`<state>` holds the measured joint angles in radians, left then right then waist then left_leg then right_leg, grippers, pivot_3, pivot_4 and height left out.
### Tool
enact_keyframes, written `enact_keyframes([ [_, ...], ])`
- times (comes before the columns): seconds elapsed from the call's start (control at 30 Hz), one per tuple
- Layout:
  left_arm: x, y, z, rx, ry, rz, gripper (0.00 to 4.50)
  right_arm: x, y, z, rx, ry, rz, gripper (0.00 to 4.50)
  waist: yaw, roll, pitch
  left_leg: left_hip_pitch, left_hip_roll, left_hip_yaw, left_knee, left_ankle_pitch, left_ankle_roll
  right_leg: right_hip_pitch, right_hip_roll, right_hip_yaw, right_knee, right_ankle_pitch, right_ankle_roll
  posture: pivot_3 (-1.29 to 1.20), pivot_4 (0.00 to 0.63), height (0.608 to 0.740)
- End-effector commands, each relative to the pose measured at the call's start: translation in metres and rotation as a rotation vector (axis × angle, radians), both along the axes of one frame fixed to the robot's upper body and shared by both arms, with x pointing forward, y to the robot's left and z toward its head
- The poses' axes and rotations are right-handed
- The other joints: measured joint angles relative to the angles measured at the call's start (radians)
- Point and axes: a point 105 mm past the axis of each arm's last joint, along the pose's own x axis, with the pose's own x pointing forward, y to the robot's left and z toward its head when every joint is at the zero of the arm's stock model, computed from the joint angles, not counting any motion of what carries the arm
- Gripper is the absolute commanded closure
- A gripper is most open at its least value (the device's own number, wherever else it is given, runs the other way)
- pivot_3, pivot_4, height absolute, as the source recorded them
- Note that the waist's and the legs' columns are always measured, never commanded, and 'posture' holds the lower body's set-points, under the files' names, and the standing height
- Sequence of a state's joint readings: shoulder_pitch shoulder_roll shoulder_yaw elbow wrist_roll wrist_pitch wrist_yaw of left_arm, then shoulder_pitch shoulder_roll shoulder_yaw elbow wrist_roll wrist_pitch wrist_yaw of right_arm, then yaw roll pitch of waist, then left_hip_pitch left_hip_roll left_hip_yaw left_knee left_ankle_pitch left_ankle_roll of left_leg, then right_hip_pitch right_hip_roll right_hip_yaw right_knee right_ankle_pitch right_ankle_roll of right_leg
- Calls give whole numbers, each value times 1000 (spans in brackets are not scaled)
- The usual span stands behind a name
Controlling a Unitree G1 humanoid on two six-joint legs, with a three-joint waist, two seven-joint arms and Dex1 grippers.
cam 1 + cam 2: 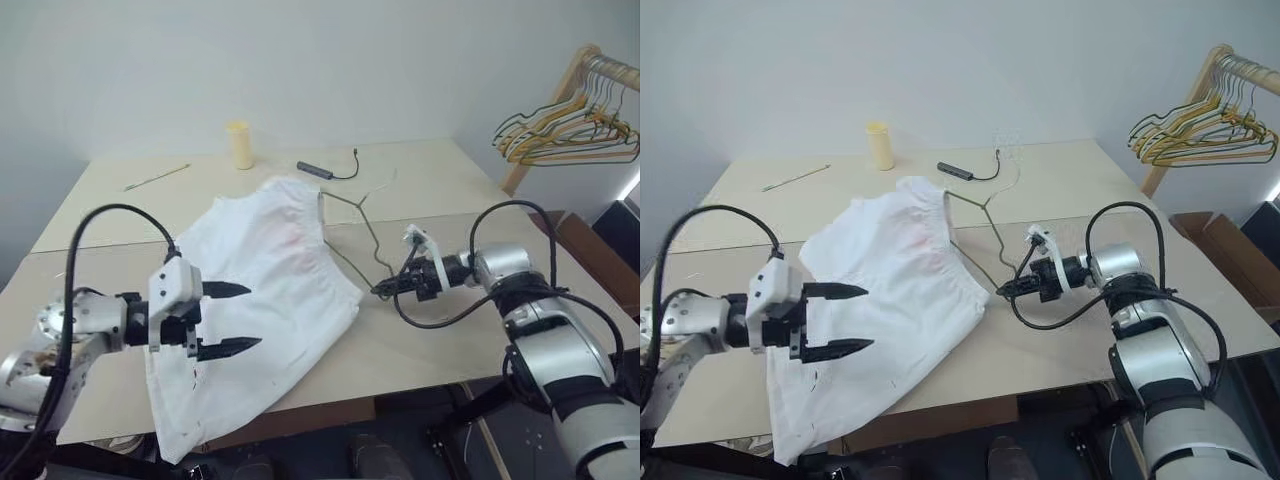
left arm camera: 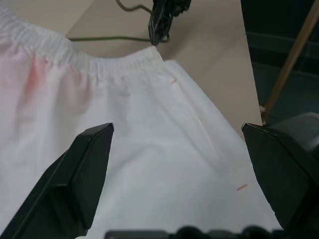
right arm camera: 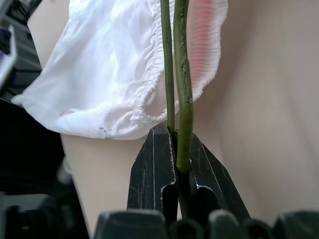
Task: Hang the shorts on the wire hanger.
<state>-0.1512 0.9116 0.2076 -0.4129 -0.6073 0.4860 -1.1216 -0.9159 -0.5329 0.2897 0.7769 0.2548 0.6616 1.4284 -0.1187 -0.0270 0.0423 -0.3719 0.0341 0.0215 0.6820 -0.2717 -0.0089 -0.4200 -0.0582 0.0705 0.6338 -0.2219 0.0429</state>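
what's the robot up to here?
It is hanging the shorts on the wire hanger. The right gripper is shut on the hanger's wire beside the waistband. The left gripper is open above the shorts, holding nothing. The shorts lie flat on the table, partly over the hanger, not yet hung.

Head pair overhead; wrist cameras close

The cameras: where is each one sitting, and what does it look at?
Left eye: on the head, looking down at the table, both arms showing.
Right eye: beside it, same scene.
Left wrist: behind the open left tool, over the shorts.
Right wrist: behind the right tool, shut on the wire hanger.
Both wrist views share shorts and hanger.
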Motion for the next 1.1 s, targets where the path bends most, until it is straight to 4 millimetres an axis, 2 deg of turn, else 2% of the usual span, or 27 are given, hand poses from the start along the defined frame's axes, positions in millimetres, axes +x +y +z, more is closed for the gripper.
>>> enact_keyframes([
  [0.03, 9, 3, 60, -111, -190, 12, 33, 6, 10, 36, 31, -218, 49, 4500, -2, 0, 0, 0, 0, 0, 0, 0, 0, 0, 0, 0, 0, 0, 0, -41, 0, 740],
  [0.1, 18, 8, 93, -154, -287, 43, 33, 2, 16, 43, 26, -314, 91, 4500, -3, 0, 0, 0, 0, 0, 0, 0, 0, 1, 0, 0, 0, 0, 0, -42, 0, 740],
  [0.23, 35, 18, 137, -163, -390, 109, 33, -5, 26, 45, -9, -394, 138, 4500, -9, 0, 0, 0, 0, -1, 0, 0, 0, 1, 0, 0, -1, 0, 0, -42, 0, 740],
  [0.3, 41, 22, 150, -122, -409, 120, 33, -9, 32, 47, -20, -429, 160, 4500, -9, 0, 0, 0, 0, -1, 0, 0, 0, 0, 0, 0, -1, 0, 1, -43, 0, 740],
  [0.37, 46, 24, 154, -48, -419, 115, 33, -12, 37, 48, -35, -460, 177, 4500, -10, 0, 0, 0, 0, 0, 0, 0, 0, 0, 0, 0, -1, 0, 1, -44, 0, 740],
  [0.47, 58, 28, 149, 66, -398, 81, 33, -14, 46, 48, -95, -539, 208, 4500, -8, 0, 0, 0, -1, 0, 0, 0, 0, 0, 0, 0, 0, 0, 1, -47, 0, 740],
  [0.57, 64, 32, 141, 110, -322, 21, 33, -17, 51, 48, -126, -575, 232, 4500, -6, 0, 0, 1, -1, 0, 0, 0, -1, 0, 1, 0, 0, 0, 1, -49, 0, 740],
  [0.8, 69, 36, 106, 259, -102, -138, 33, -23, 62, 46, -196, -596, 280, 4500, -7, 0, 0, -3, -1, 0, 0, 0, -1, -2, 1, -1, -1, 0, 1, -57, 0, 740],
  [0.97, 71, 31, 93, 288, -44, -179, 33, -24, 67, 46, -211, -604, 284, 4500, -7, 0, 0, -4, 0, -1, 1, 0, 0, -3, 1, -1, -1, 0, 1, -69, 0, 740],
  [1.1, 69, 25, 90, 248, 15, -211, 33, -25, 69, 42, -236, -612, 290, 4500, -7, 0, 0, -4, 0, -1, 1, 0, 0, -3, 1, -1, 0, 0, 1, -74, 0, 740],
])
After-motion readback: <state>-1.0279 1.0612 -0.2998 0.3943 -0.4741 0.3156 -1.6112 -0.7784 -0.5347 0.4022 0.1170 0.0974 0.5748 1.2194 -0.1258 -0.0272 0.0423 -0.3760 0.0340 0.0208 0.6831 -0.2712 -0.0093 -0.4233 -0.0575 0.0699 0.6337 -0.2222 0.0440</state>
